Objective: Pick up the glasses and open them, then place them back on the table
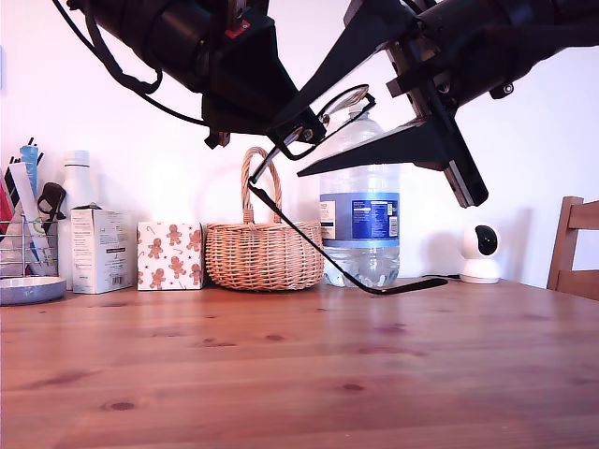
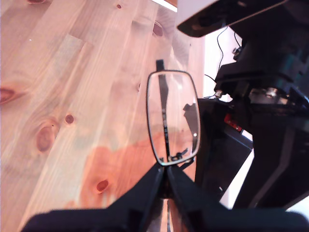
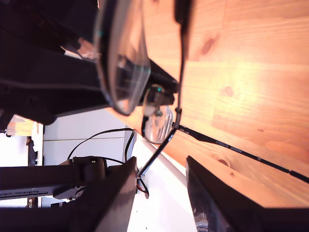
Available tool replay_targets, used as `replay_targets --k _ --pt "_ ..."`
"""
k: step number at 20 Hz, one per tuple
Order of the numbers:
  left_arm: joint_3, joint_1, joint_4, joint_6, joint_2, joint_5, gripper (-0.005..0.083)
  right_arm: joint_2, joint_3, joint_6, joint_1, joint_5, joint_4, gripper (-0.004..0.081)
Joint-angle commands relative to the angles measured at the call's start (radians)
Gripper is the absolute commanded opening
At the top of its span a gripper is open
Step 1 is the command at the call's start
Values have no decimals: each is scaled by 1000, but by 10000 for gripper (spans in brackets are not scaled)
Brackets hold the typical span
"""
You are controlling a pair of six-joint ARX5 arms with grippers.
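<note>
While the thin black wire-framed eyeglasses [image 1: 343, 101] are held well above the reddish-brown wooden tabletop [image 1: 281, 374], two grippers are seen meeting at them. My first gripper [image 2: 164, 173] is clenched on the frame: its two black fingertips are pressed together on the rim of one clear lens, which stands straight out beyond the jaws. My second gripper [image 1: 290, 150] is spread wide, one long black finger above the frame and the other below it. In the second wrist view a slim temple arm is seen running into the gap between those fingers [image 3: 116, 203]; whether either finger touches it cannot be told. One temple is swung out from the frame and hangs far below the jaws, curving down to a tip close to the tabletop; contact there cannot be judged. The second lens is seen blurred just ahead of the open jaws. Behind and below both grippers, a tan wicker basket [image 1: 262, 254] and a clear plastic water bottle with a blue label [image 1: 360, 220] stand side by side on the tabletop.
</note>
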Motion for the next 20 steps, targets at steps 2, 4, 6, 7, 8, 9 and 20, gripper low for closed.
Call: replay_targets --k 2,4,6,7,8,9,20 --pt "5 -5 6 13 -15 9 -21 5 11 -2 0 -4 11 266" --pt "5 -5 6 15 -15 11 -21 5 11 -2 0 -5 11 258" --pt "5 -5 7 15 -15 11 -21 5 11 -2 0 -5 11 248" --pt "5 -5 7 16 -15 12 -21 5 11 -2 0 -5 11 239" --pt "5 -5 7 16 -15 14 -21 5 11 -2 0 -5 12 239" --pt "5 -5 7 16 -15 20 -21 5 11 -2 0 -9 14 239" --pt "5 -5 19 24 -15 86 -21 5 11 -4 0 -53 37 142"
